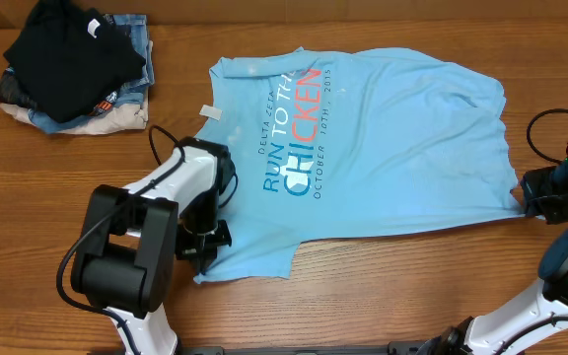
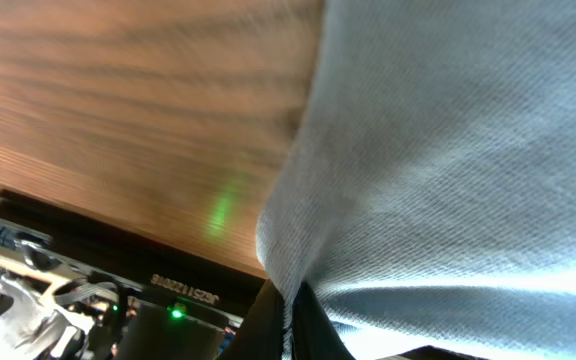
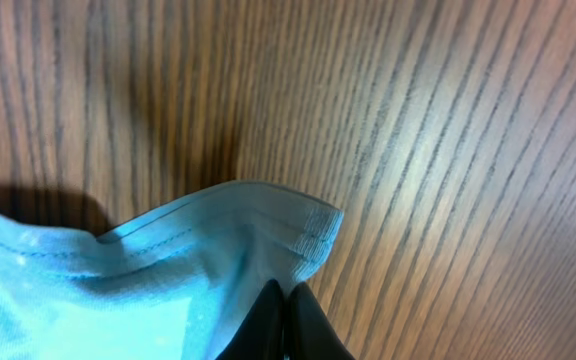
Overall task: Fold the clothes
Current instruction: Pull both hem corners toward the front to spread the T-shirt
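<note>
The clothes are one light sky-blue T-shirt, lying flat across the middle of the wooden table with its chest lettering facing up and a small white tag at its left edge. My left gripper is at the shirt's near-left corner. In the left wrist view it is shut, pinching a fold of the blue cloth. My right gripper is at the shirt's right edge. Its wrist view shows it shut on the stitched hem corner.
A pile of other clothes sits at the back left, with a black garment on top of denim and beige pieces. Bare wooden table lies in front of the shirt. Both arm bases stand at the near edge.
</note>
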Robot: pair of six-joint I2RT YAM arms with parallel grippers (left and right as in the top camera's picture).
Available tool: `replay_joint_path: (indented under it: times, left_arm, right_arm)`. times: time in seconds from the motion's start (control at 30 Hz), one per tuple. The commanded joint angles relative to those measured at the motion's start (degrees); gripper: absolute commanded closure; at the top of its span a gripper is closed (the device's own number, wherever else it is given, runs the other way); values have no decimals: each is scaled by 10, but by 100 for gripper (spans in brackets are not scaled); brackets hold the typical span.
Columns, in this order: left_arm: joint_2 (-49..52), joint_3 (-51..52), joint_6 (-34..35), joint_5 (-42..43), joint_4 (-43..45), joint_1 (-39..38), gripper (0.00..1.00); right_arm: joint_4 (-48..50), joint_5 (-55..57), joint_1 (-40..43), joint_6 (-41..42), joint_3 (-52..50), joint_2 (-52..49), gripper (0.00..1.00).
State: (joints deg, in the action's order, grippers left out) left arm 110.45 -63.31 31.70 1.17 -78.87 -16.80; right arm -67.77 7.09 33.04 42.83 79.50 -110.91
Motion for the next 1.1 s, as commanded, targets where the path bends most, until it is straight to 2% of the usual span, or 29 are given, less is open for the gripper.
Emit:
replay_joint_path:
  times: [0.0, 0.33, 0.8, 0.83, 0.87, 0.9, 0.93, 0.97, 1.0, 1.03, 1.07]
  left_arm:
    - [-11, 17, 19, 21, -2, -13, 96]
    - [-12, 20, 37, 21, -15, -47, 95]
    - [-12, 21, 43, 16, -61, -56, 96]
    - [-12, 21, 43, 14, -55, -57, 93]
    - [-12, 21, 42, 14, -50, -58, 85]
    - [-12, 21, 40, 14, -47, -57, 76]
    - [-12, 21, 40, 14, -46, -57, 73]
    - [-12, 21, 40, 14, -47, -57, 69]
    - [-12, 21, 38, 14, -46, -57, 64]
    - [-12, 20, 36, 13, -46, -57, 62]
    - [-12, 19, 34, 11, -46, -57, 62]
  right_arm:
    - [6, 24, 11, 22, 12, 13, 96]
    - [9, 53, 43, 38, 13, 13, 96]
    - [1, 65, 65, 66, 13, 13, 96]
    - [2, 62, 65, 62, 13, 13, 91]
    - [2, 59, 65, 59, 13, 13, 76]
    - [5, 51, 65, 48, 13, 13, 65]
    - [9, 42, 65, 40, 13, 13, 55]
    - [15, 32, 65, 28, 13, 13, 27]
    - [19, 22, 65, 19, 13, 13, 9]
    - [22, 14, 65, 16, 13, 13, 1]
    - [21, 9, 65, 17, 15, 13, 0]
